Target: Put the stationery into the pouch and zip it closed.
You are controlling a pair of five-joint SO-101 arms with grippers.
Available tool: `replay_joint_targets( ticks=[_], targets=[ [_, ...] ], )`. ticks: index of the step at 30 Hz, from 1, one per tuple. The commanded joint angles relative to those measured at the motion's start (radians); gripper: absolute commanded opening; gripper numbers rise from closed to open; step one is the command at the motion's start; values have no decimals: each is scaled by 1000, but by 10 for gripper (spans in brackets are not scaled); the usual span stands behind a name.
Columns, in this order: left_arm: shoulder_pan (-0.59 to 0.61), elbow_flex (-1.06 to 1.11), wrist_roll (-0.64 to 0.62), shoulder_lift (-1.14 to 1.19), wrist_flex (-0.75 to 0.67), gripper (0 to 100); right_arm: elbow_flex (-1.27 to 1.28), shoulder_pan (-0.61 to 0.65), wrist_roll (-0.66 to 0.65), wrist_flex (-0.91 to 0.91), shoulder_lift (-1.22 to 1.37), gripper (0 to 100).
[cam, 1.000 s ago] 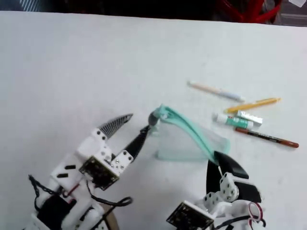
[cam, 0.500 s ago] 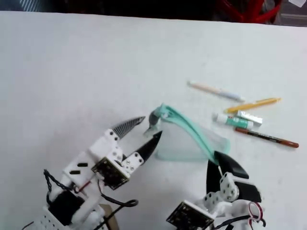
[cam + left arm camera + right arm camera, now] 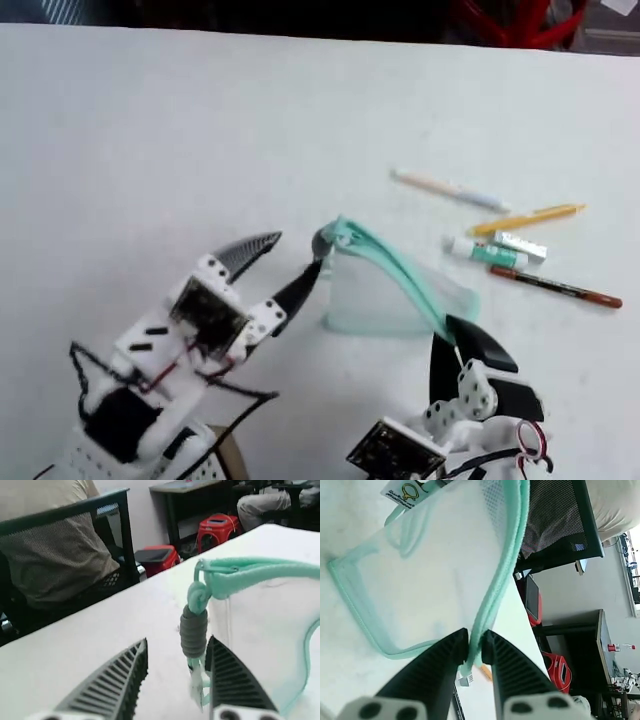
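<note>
Mint-green translucent pouch [image 3: 375, 290] lies on my white tabletop [image 3: 150, 130], long axis slanting from its grey zipper pull [image 3: 322, 243] at far left to near right. My left claw [image 3: 297, 253] gapes around that pull; right claw [image 3: 443, 330] clamps the pouch's near-right end.

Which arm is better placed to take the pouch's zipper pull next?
Left. The left gripper, fingers open, flanks the grey zipper pull; the right gripper is shut on the near end of the translucent mint-trimmed pouch.

Pouch [image 3: 380, 292] on table [image 3: 150, 130]; stationery [image 3: 497, 250] near, to right.
</note>
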State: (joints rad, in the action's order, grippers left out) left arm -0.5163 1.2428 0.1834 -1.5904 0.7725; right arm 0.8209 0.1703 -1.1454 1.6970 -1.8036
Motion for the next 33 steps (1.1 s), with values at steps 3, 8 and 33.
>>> replay_joint_targets(
  ticks=[3, 8, 33],
  targets=[
    [-18, -44, -12, 223, -121, 280, 63, -5, 6, 22, 4, 18],
    [-12, -80, -14, 352, -221, 242, 63, -5, 6, 22, 4, 18],
    [-105, -207, -14, 433, -180, 23, 97, -5, 8, 22, 4, 18]
  ],
)
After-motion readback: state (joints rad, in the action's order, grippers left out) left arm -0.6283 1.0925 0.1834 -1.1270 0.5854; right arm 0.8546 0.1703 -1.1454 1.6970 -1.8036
